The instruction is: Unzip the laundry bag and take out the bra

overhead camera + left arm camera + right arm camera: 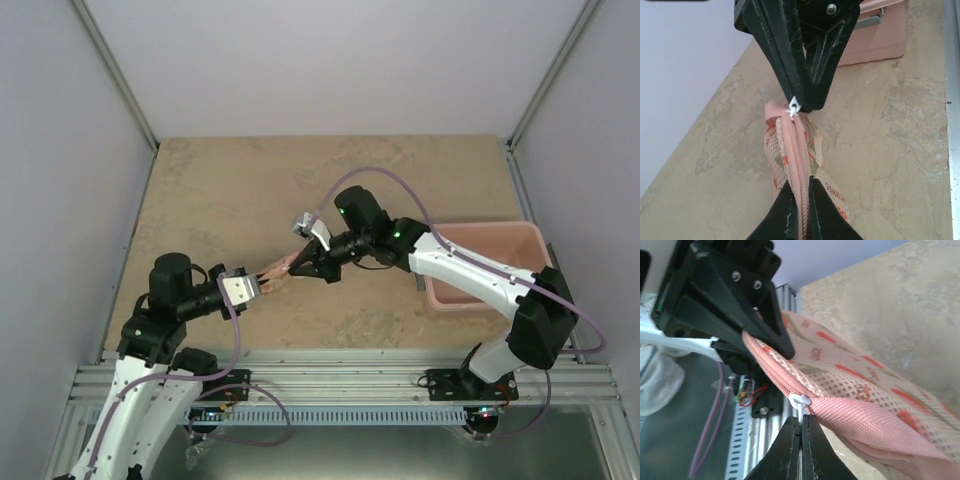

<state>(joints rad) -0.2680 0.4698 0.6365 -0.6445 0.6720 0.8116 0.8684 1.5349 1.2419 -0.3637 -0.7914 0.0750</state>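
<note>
Top external view: the laundry bag [283, 271] is strung between the two grippers above the marbled table [220, 190], near mid-table, lying along the 8-to-2 o'clock line. The left gripper [800, 212] is clenched on the bag's pink zip rim [798, 165] at the 8 o'clock end. The right gripper [801, 432] is pinched shut on the white zipper pull [800, 403] at the 2 o'clock end. Left wrist view: the zip runs straight from one set of fingertips to the other, and the stretch in sight is open. The printed mesh fabric bunches on either side of it. A pink plastic tub [490, 232] sits on the table at 3 o'clock from the bag, well apart.
</note>
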